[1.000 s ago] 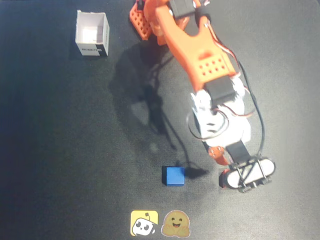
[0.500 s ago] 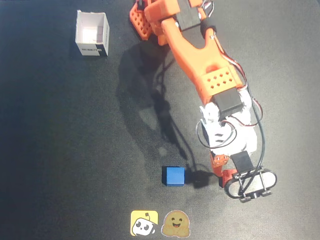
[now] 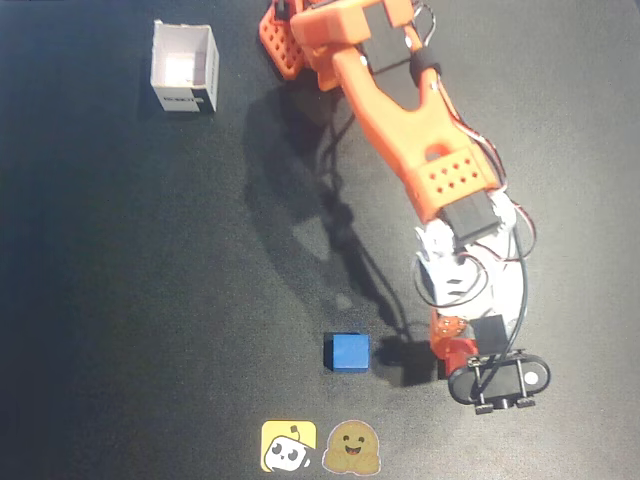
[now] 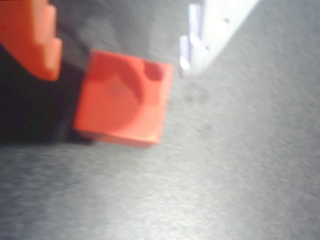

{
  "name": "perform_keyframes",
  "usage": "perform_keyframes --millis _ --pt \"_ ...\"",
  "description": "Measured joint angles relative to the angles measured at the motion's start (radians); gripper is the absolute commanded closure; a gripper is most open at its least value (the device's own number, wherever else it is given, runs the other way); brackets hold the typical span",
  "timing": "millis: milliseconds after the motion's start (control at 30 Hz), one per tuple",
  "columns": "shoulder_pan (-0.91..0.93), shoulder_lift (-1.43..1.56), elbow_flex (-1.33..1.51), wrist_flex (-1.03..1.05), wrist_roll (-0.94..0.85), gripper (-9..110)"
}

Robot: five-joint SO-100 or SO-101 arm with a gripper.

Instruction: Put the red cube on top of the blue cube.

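Note:
The red cube (image 4: 122,105) lies on the dark table, close up in the wrist view, between an orange finger (image 4: 35,40) at the upper left and a white finger (image 4: 210,35) at the upper right. My gripper (image 4: 120,57) is open around it, with a dark gap on the orange side and the white finger near the cube's right corner. In the overhead view only a bit of the red cube (image 3: 458,352) shows under the gripper (image 3: 450,345). The blue cube (image 3: 348,352) sits on the table just left of it, apart from the gripper.
A white open box (image 3: 184,67) stands at the upper left of the overhead view. Two stickers (image 3: 320,446) lie at the table's bottom edge below the blue cube. The arm's orange base (image 3: 290,40) is at the top centre.
The arm has stretched further toward the bottom of the overhead view and come down, bringing the gripper over the red cube. The blue cube has not moved.

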Motion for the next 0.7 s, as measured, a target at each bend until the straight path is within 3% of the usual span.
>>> perform_keyframes --millis 700 --pt "-0.005 -0.069 0.083 -0.187 0.057 76"
